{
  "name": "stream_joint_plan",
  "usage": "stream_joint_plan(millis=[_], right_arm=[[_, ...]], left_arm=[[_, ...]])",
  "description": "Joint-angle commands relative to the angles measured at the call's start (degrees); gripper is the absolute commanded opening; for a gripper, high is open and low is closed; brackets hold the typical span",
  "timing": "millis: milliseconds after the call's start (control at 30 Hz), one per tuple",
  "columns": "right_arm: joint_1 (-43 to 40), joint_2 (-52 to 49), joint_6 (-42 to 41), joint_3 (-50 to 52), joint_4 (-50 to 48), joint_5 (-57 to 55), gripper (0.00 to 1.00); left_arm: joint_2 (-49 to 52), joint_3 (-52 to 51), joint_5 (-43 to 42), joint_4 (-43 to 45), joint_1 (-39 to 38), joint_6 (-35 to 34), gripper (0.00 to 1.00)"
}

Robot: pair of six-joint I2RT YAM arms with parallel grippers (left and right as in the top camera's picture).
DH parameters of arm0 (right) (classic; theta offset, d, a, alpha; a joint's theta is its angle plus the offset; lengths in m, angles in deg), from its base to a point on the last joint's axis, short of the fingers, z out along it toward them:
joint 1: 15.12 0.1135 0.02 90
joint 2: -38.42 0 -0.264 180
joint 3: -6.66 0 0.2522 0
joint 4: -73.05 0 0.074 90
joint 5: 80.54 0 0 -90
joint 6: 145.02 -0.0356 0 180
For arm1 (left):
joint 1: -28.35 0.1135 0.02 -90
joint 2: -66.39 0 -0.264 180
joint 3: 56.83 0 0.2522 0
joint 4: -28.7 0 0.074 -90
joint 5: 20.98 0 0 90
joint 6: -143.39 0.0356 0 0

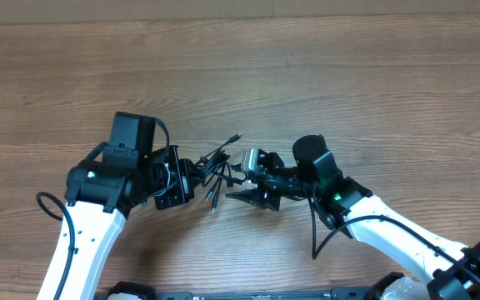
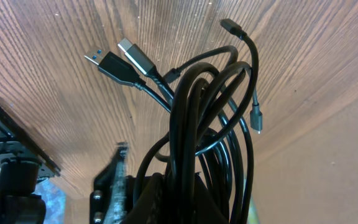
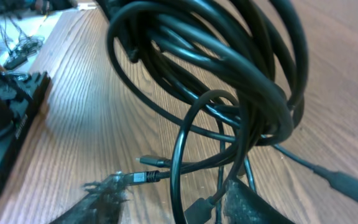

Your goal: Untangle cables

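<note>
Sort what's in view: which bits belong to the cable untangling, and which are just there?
Part of the job:
- cables, bunched in one bundle
- left gripper, shut on the bundle
- right gripper, jaws apart around a few strands

Just there:
- wooden table
- arm wiring, fixed to the robot

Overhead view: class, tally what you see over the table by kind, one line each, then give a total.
Robot arms: 2, the left arm and the right arm
Bundle of black cables: 1
Total: 3
</note>
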Motion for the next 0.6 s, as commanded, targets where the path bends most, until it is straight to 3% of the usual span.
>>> stream_joint_plan(millis=[0,200,567], right_arm=[[0.33,0.09,0.13,-0.52,-0.26,-0.66,0.45],[0.33,0.09,0.11,-0.52,-0.22,-0.81,0.44],[0.33,0.09,0.11,-0.52,-0.24,-0.79,0.17]], left_arm=[[0.24,1.14,-1.6,0.28,-0.55,0.04,0.04],[0.24,1.14,-1.84,0.24,-0.55,0.04,0.04],[0.24,1.14,-3.21,0.5,-0.55,0.04,0.04]])
